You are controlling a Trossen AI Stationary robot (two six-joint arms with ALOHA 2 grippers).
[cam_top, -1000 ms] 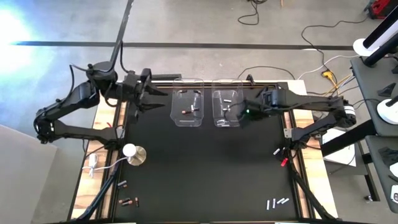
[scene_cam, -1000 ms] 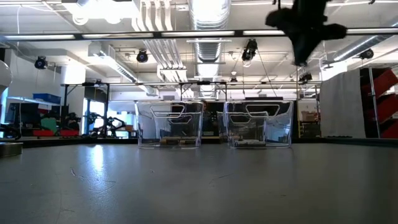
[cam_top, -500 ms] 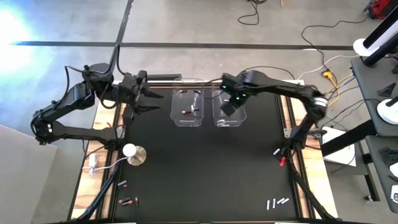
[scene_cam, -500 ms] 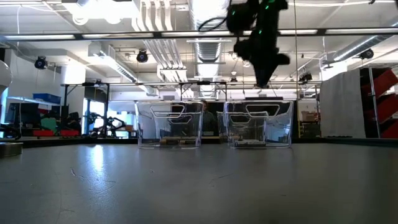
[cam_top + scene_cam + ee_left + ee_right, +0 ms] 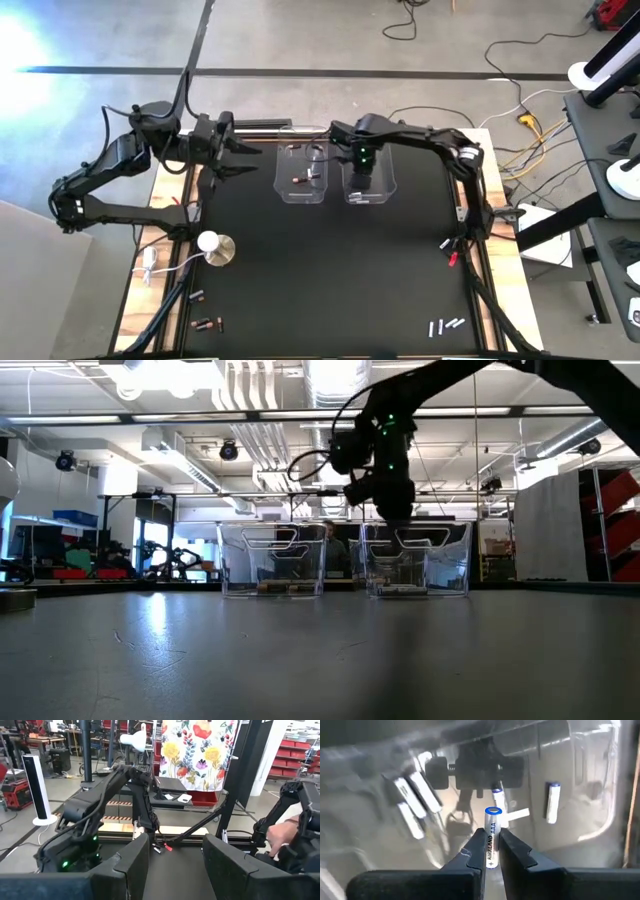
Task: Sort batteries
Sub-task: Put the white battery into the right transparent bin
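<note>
Your table is a black mat (image 5: 330, 270) framed by pale wooden edges, set on a grey concrete floor crossed by a dark line and loose cables. Two clear bins stand side by side near the far edge: the left bin (image 5: 302, 173) and the right bin (image 5: 367, 176).

Your right gripper (image 5: 492, 851) hangs over the right bin, its fingers pinched tight on a white AAA battery (image 5: 491, 840) that points down into the bin. Below it you can see more white batteries (image 5: 551, 801) lying on the bin floor. The left bin holds a dark battery (image 5: 299, 180) and a pale one beside it.

Your left gripper (image 5: 245, 160) waits just left of the left bin with its fingers spread wide and nothing between them.

Still on the mat: four white batteries (image 5: 446, 325) near the front right corner, dark copper-tinted batteries (image 5: 205, 323) near the front left corner, a small red object (image 5: 456, 260) by the right edge, and a white round-based knob (image 5: 214, 247) on the left side.

From table height you see the mat's dull sheen, the two bins (image 5: 272, 560), and behind them a workshop with ceiling ducts, lamps and racks. The left wrist view shows a floral cloth (image 5: 197, 750) and a person's hand (image 5: 280, 832) beyond the table.
</note>
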